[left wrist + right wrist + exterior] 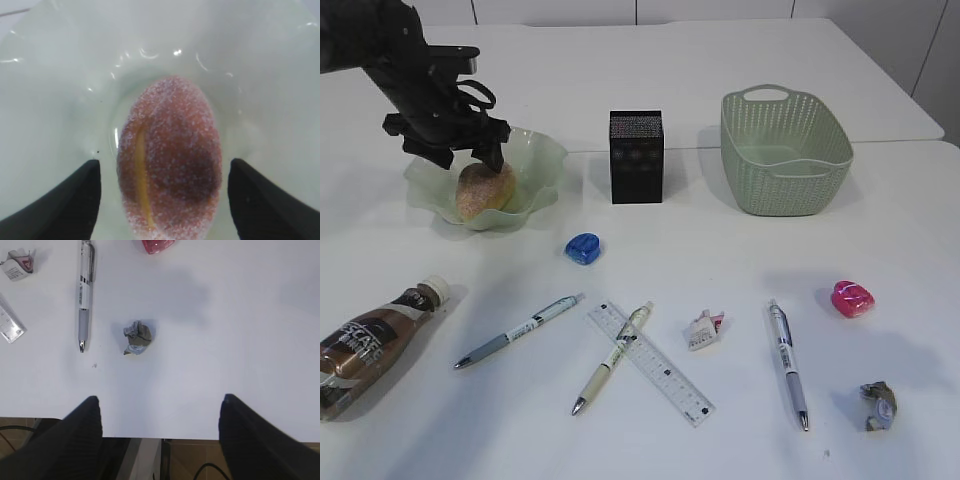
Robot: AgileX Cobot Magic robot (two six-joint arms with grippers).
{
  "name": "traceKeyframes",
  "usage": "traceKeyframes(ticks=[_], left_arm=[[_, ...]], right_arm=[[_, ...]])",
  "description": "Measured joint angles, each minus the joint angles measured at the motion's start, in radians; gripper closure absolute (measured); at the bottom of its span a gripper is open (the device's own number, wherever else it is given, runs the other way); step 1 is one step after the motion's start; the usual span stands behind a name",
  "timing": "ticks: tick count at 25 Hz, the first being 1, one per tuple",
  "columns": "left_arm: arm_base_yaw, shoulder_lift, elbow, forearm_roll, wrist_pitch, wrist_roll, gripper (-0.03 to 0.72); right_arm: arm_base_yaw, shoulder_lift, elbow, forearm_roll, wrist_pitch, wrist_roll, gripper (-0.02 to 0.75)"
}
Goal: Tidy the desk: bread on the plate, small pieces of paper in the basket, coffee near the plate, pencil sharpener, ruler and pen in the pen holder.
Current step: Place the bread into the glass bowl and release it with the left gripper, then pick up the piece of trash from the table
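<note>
A sugar-dusted bread (485, 188) lies in the pale green wavy plate (542, 158) at the back left. My left gripper (470, 155) hangs over it, open; in the left wrist view the bread (170, 160) sits between the fingers (70, 200) with a gap on each side. Out of the exterior view, my right gripper (160, 405) is open and empty over the table's front edge, near a crumpled paper (137, 338). The coffee bottle (370, 345) lies front left. The ruler (650, 362), three pens (518, 331) and two pencil sharpeners (583, 247) lie scattered.
A black pen holder (636, 156) stands at the back middle, with a green basket (785, 150) to its right. Another small paper (704, 329) lies mid-table. A pink sharpener (852, 298) is at the right, a pen (85, 295) to its left.
</note>
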Motion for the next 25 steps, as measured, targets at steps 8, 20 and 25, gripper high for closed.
traceKeyframes(ticks=[8,20,25], left_arm=[[0.000,-0.052,-0.074,0.004,0.165,0.000,0.136],[0.000,-0.145,-0.242,0.049,0.416,0.000,0.174],[0.000,-0.222,-0.242,0.049,0.422,0.000,0.177]], right_arm=[[0.000,0.000,0.000,0.032,0.007,0.043,0.172],[0.000,0.000,0.000,0.069,0.007,-0.005,0.172],[0.000,0.000,0.000,0.081,0.007,-0.005,0.172]])
